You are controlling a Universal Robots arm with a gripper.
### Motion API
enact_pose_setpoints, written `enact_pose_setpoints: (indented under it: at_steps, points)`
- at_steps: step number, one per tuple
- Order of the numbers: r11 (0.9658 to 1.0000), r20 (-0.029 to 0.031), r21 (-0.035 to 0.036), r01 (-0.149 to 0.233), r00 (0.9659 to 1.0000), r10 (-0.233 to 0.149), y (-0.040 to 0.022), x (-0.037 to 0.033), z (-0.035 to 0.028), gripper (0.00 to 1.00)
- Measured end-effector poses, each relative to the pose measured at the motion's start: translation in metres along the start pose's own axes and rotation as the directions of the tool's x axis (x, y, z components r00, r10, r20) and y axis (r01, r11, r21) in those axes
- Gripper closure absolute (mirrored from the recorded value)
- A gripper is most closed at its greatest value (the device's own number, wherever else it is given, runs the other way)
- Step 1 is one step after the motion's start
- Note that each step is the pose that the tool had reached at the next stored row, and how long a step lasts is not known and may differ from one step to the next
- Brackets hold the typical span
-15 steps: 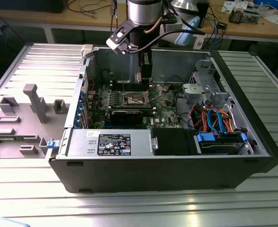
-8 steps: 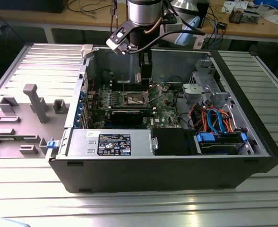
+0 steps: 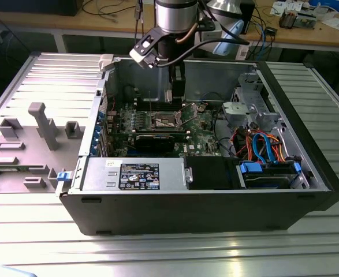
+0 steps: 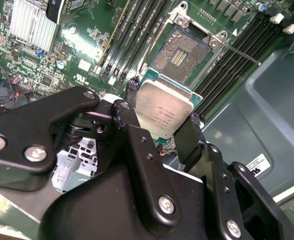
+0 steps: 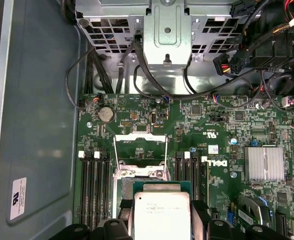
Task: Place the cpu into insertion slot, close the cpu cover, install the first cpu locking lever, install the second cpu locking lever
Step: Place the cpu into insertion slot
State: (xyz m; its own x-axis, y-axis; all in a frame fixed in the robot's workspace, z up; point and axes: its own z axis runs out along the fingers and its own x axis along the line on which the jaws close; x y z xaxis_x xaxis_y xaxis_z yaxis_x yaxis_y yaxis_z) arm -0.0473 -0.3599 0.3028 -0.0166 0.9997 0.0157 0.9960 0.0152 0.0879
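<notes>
The cpu (image 4: 163,107) has a dull silver-grey top and a green edge; the hand (image 4: 159,125) is matte black. The motherboard (image 5: 136,107) is green (its heatsink (image 5: 263,163) finely ribbed silver), and the worktop (image 3: 157,254) is grey with long ridged stripes.

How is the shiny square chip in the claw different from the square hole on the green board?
The cpu has a smooth silver-grey top; the insertion slot is a duller, darker recess with a silver rim. The cpu is gripped in the claw, off the board; the insertion slot is set in the green board and lies empty. Both are square and look about the same size.
</notes>
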Motion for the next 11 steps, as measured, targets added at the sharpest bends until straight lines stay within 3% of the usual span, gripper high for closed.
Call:
enact_pose_setpoints:
  at_steps: [11]
  points:
    - [1.0000,-0.0010,0.0000,0.000,1.0000,0.000,-0.0004,-0.0001,0.0037,0.46]
